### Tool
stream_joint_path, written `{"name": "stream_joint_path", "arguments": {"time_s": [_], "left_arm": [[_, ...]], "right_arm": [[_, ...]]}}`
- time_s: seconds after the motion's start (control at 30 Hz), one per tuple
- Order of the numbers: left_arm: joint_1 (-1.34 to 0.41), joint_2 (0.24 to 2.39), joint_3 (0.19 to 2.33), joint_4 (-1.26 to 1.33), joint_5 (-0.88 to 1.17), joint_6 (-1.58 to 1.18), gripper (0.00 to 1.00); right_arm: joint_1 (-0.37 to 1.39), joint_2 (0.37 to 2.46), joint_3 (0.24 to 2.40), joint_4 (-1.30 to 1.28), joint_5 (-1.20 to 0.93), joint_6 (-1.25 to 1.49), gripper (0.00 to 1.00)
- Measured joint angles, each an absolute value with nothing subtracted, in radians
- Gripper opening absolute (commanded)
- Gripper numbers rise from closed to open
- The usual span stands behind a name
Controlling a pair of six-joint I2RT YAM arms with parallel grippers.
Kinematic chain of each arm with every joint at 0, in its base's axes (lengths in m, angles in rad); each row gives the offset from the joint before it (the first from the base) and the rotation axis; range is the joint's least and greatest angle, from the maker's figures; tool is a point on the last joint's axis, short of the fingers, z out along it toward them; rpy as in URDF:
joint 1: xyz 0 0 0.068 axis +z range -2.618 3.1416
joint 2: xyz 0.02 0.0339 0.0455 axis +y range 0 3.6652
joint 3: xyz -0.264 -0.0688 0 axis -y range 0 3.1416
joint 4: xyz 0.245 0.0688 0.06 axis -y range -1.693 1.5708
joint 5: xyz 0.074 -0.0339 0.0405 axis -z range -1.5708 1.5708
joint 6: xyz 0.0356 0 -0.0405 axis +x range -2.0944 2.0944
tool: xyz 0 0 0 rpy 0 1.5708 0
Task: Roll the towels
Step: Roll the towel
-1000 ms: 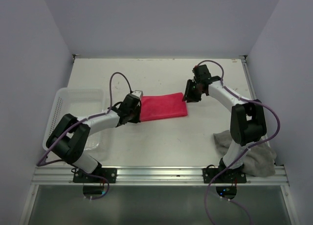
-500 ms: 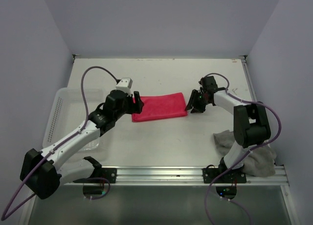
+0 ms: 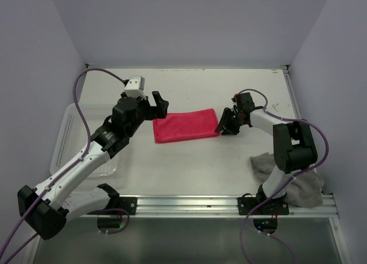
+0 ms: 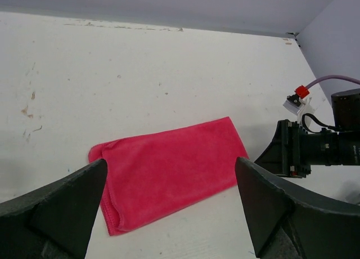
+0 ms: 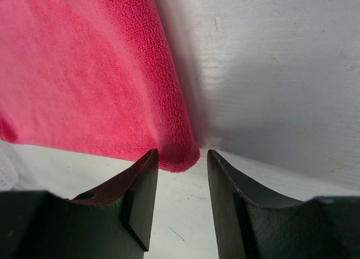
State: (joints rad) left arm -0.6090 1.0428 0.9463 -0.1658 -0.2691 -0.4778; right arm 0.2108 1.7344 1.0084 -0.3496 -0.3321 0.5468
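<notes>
Bright pink-red cloth towel [image 3: 186, 125], folded into a long flat rectangle, is shown lying at the middle of the white tabletop [image 3: 189, 166]. The left claw [image 3: 153, 108] is held above the towel's left end, spread fully wide and empty. The right claw [image 5: 183, 169] is lowered to the tabletop at the towel's right end, its jaws partly parted, with the towel's corner just ahead of the gap and not pinched. A grey-taupe cloth towel [image 3: 304, 189] is seen crumpled at the near right corner, partly hidden by the right arm's base. A white perforated plastic basket [image 3: 67, 126] is set at the left edge, under the left arm.
</notes>
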Motion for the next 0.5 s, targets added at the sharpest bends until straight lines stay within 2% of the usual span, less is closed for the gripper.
{"name": "stream_joint_path", "arguments": {"time_s": [0.5], "left_arm": [[-0.576,1.355,1.065,-0.218,-0.178,-0.434,0.98]], "right_arm": [[0.219,1.746,0.953,-0.253,-0.342,0.577,0.37]]}}
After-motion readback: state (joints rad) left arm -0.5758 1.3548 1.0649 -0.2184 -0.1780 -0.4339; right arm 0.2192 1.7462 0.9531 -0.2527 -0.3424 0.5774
